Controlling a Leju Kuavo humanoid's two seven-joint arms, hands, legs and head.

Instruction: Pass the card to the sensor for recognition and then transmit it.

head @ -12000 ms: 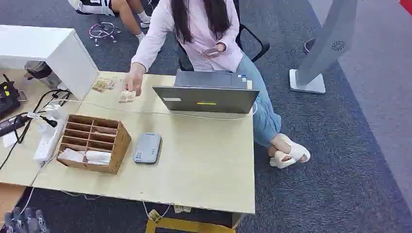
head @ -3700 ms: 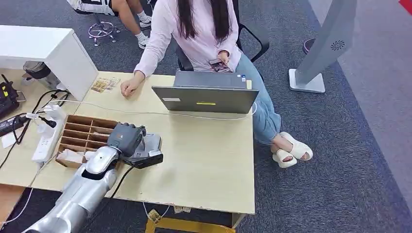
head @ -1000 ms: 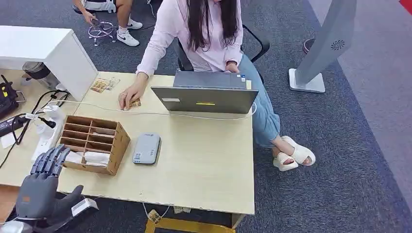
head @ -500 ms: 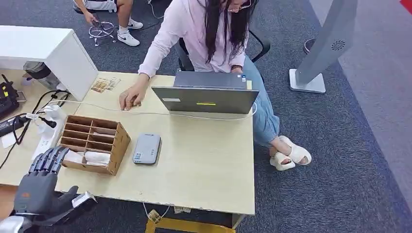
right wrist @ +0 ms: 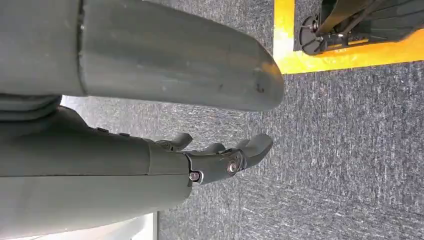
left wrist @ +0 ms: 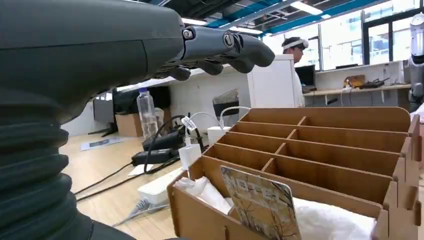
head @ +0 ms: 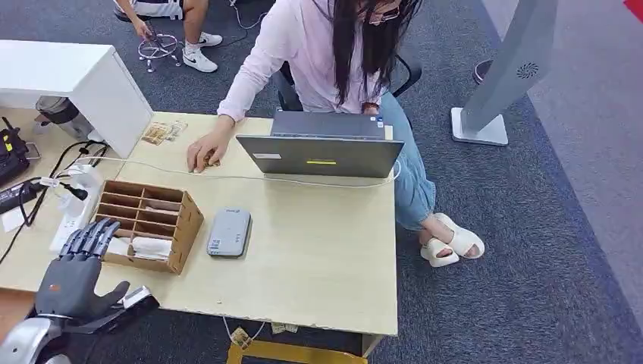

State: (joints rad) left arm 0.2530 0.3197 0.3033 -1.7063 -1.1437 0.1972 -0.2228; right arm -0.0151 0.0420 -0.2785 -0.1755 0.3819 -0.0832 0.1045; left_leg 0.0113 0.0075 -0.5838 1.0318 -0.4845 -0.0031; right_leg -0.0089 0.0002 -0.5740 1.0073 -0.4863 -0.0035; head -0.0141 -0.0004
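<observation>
One card [left wrist: 260,202] stands in the near slot of the box [left wrist: 320,145], seen from the left wrist; the left hand [left wrist: 220,47] hovers above with fingers spread, holding nothing. In the head view this hand [head: 76,277] is at the worktop [head: 318,250] edge, the sensor [head: 229,232] just beside the box. It should pinch the card's top edge. The right hand [right wrist: 220,157] hangs over the floor, fingers loosely apart, empty.

Even, bright overhead light throughout; shadows are soft. In the left wrist view ceiling strip lights [left wrist: 305,6] and windows [left wrist: 350,40] glare, and the near left hand [left wrist: 100,45] blurs
</observation>
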